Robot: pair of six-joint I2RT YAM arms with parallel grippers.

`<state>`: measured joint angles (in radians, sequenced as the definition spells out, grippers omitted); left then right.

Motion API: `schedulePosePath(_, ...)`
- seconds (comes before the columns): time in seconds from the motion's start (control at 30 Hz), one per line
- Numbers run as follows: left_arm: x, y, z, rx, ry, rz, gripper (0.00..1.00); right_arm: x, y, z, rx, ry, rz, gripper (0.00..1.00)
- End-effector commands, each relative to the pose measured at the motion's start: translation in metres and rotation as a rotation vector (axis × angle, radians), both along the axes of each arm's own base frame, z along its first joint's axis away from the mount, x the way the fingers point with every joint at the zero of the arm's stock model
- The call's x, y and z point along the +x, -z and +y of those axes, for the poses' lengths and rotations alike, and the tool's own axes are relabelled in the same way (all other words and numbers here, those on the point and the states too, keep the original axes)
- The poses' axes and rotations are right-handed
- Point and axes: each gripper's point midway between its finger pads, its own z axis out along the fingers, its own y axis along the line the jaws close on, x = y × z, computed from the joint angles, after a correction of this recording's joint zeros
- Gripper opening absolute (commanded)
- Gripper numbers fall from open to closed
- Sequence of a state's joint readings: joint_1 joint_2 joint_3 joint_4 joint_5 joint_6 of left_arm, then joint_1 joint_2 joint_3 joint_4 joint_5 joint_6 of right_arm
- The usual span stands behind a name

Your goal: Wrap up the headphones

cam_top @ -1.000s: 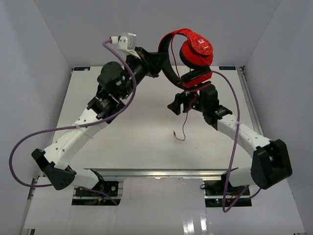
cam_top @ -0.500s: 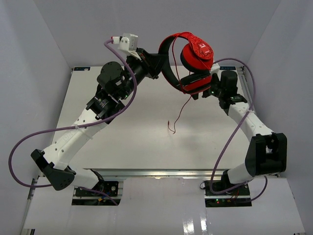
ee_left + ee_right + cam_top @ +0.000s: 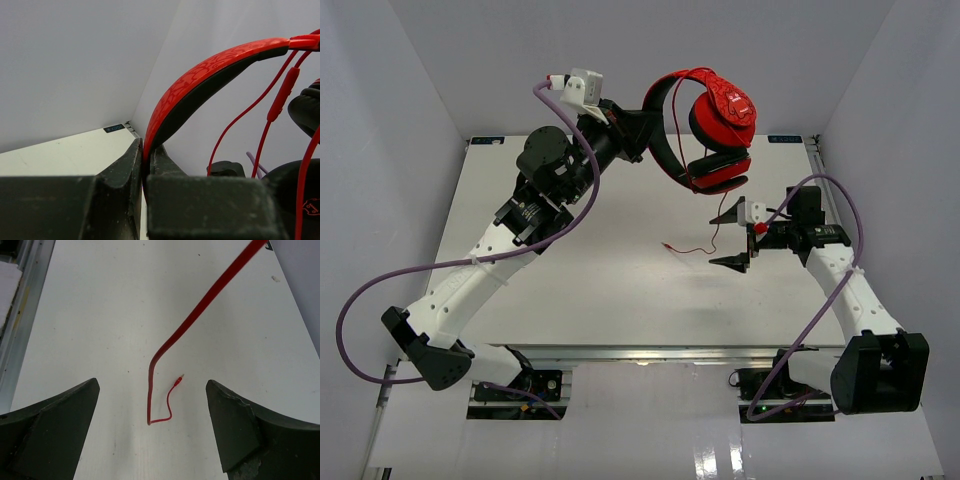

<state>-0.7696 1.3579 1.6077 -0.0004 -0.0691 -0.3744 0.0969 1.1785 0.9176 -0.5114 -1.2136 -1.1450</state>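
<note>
Cabling [image 3: 340, 335], thick and purple, loops out wide from the white-and-black left arm [image 3: 470, 280], which reaches up and away over the flat white table [image 3: 600, 300]. At its top, the left gripper [image 3: 638, 130] is clamped narrowly on the headband of the red over-ear headphones with black ear pads [image 3: 718, 108] and holds them in the air above the far part of the table. The left wrist view shows the two dark fingers [image 3: 125, 175] pressed against either side of the red patterned headband with its black inner lining [image 3: 200, 80], with almost no gap left around it. To the right in that view, strands of the thin red cable [image 3: 240, 117] hang down, carrying a slim red inline piece [image 3: 283, 92], beside a black ear pad [image 3: 307, 107].

From above, the two ear cups sit one over the other at the right end of the headband. The cable [image 3: 712, 215] drops from the lower cup, then bends left to its plug end [image 3: 666, 243], low over the tabletop; whether it touches cannot be told.

Further right, the right gripper [image 3: 732, 240] lies sideways, pointing left, its fingers [image 3: 730, 215] spread wide and holding nothing. In the right wrist view, the cable [image 3: 210, 295] slants down between the two dark fingers [image 3: 55, 430] without touching either, and curls to a small plug [image 3: 178, 381].
</note>
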Motion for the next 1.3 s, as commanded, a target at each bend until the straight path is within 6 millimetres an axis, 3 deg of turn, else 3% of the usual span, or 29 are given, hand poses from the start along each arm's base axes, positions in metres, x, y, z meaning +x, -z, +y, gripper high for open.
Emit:
schedulePosePath(0.0, -0.023, -0.049, 0.019, -0.115, 0.012, -0.08, 0.0, -0.015, -0.019, 0.021, 0.088, -0.114, 0.02, 0.95)
schedulePosePath(0.07, -0.023, -0.05, 0.018, -0.121, 0.015, -0.081, 0.0, -0.012, -0.02, 0.031, 0.093, -0.099, 0.081, 0.99)
schedulePosePath(0.1, -0.022, -0.049, 0.018, -0.124, 0.015, -0.08, 0.0, -0.006, -0.024, 0.042, 0.124, -0.105, 0.048, 0.88)
schedulePosePath(0.17, -0.021, -0.049, 0.018, -0.129, 0.013, -0.078, 0.0, -0.011, -0.027, 0.058, 0.171, -0.114, 0.179, 0.67)
schedulePosePath(0.2, -0.02, -0.048, 0.017, -0.129, 0.011, -0.076, 0.0, -0.016, -0.029, 0.069, 0.185, -0.143, 0.172, 0.48)
schedulePosePath(0.23, -0.019, -0.048, 0.019, -0.134, -0.001, -0.073, 0.0, -0.017, -0.025, 0.075, 0.182, -0.138, 0.215, 0.38)
schedulePosePath(0.27, -0.019, -0.05, 0.023, -0.141, -0.011, -0.074, 0.0, -0.022, -0.022, 0.086, 0.173, -0.138, 0.232, 0.19)
schedulePosePath(0.33, -0.016, -0.051, 0.032, -0.157, -0.057, -0.068, 0.0, -0.029, -0.021, 0.09, 0.164, -0.124, 0.207, 0.08)
schedulePosePath(0.43, -0.004, -0.045, 0.063, -0.223, -0.221, -0.012, 0.0, -0.022, -0.013, 0.083, 0.127, -0.017, 0.215, 0.08)
schedulePosePath(0.57, 0.024, -0.015, 0.109, -0.285, -0.523, 0.074, 0.0, -0.022, -0.01, 0.073, 0.008, 0.1, 0.186, 0.08)
schedulePosePath(0.67, 0.047, 0.008, 0.121, -0.235, -0.651, 0.095, 0.0, -0.022, -0.015, 0.067, -0.1, 0.183, 0.105, 0.08)
schedulePosePath(0.77, 0.082, 0.039, 0.132, -0.204, -0.732, 0.149, 0.0, -0.049, -0.01, 0.078, -0.247, 0.147, 0.05, 0.08)
schedulePosePath(0.87, 0.103, 0.052, 0.129, -0.181, -0.759, 0.176, 0.0, -0.05, 0.005, 0.078, -0.392, 0.172, -0.014, 0.08)
schedulePosePath(0.93, 0.125, 0.079, 0.118, -0.053, -0.799, 0.193, 0.0, -0.043, -0.001, 0.072, -0.457, 0.222, -0.098, 0.08)
schedulePosePath(0.97, 0.131, 0.089, 0.118, 0.026, -0.821, 0.188, 0.0, -0.03, -0.008, 0.063, -0.498, 0.29, -0.173, 0.08)
schedulePosePath(1.1, 0.152, 0.146, 0.106, 0.258, -0.804, 0.224, 0.0, 0.001, -0.053, 0.036, -0.565, 0.466, -0.388, 0.08)
schedulePosePath(1.2, 0.152, 0.209, 0.082, 0.442, -0.661, 0.272, 0.0, 0.036, -0.095, 0.009, -0.595, 0.704, -0.56, 0.08)
schedulePosePath(1.27, 0.144, 0.237, 0.067, 0.515, -0.549, 0.295, 0.0, 0.047, -0.119, 0.001, -0.573, 0.791, -0.614, 0.08)
